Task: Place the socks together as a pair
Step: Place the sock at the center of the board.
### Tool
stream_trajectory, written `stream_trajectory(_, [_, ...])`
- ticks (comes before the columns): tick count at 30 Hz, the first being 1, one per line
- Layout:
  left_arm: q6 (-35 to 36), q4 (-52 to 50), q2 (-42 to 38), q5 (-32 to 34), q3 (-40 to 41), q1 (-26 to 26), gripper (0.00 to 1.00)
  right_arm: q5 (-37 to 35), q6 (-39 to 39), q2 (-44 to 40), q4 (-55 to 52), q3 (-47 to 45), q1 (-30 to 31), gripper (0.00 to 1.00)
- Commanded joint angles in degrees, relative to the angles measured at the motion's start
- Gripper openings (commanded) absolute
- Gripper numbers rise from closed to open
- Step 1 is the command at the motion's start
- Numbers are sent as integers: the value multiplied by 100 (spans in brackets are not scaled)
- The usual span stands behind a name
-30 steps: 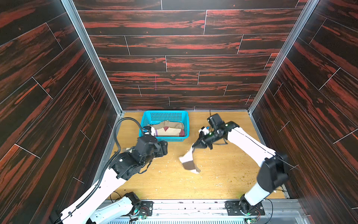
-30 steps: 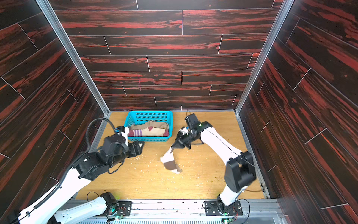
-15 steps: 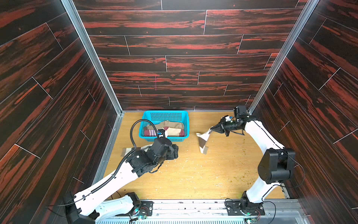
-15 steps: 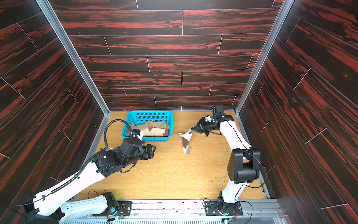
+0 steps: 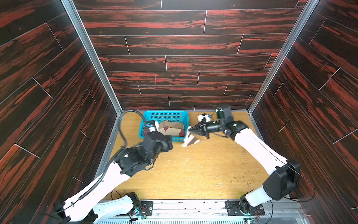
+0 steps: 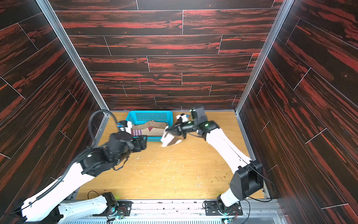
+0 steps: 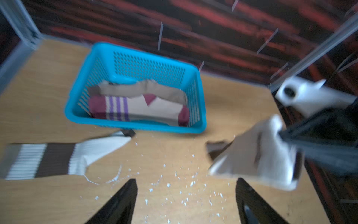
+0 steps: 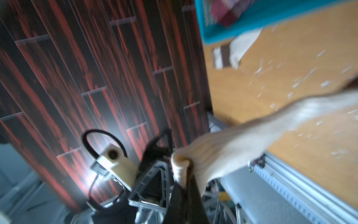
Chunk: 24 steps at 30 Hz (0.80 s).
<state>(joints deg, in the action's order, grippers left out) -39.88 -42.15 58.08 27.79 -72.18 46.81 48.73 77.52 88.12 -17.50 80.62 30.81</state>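
My right gripper [image 5: 191, 128] [image 6: 167, 131] [image 8: 186, 182] is shut on a white sock with a brown band [image 5: 188, 140] [image 6: 170, 140] [image 7: 257, 161] [image 8: 242, 141], which hangs well above the table by the basket's right front corner. A matching white sock with brown bands [image 7: 58, 159] [image 8: 230, 52] lies flat on the table in front of the basket; the left arm hides it in both top views. My left gripper [image 5: 169, 144] [image 6: 142, 143] [image 7: 186, 194] hovers open and empty over the table between the two socks.
A blue basket [image 5: 166, 113] [image 6: 151, 113] [image 7: 135, 126] at the back holds a maroon-beige sock with purple stripes [image 7: 135, 108] [image 6: 138, 132] and a tan sock [image 7: 147, 89] [image 5: 170, 125]. White crumbs [image 7: 184, 174] speckle the wooden table. Dark walls enclose three sides.
The right gripper swung the held sock out to the back right, then back left to the basket's corner. The left arm rose slightly, and its jaws opened a little wider.
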Motion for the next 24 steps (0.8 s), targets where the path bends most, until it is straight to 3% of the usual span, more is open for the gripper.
stream_trajectory(1, [218,-587,-242,718,-343,-54,82,-149,1571,-319,1530,-480,105,0])
stream_trajectory(8, [496,-707,191,509,-690,-58,82,-382,2471,-657,2682,-2094,-465,0])
stream_trajectory(14, [313,112,880,-309,-337,-50,80,-596,2834,22,3773,-3702,-1372,0])
stream_trajectory(19, [210,242,1611,-722,-506,247,78,-749,2311,306,3442,-3796,-2044,1])
stream_trajectory(24, [-36,397,2118,-1124,-441,481,78,-740,1576,360,2527,-3692,-2763,10])
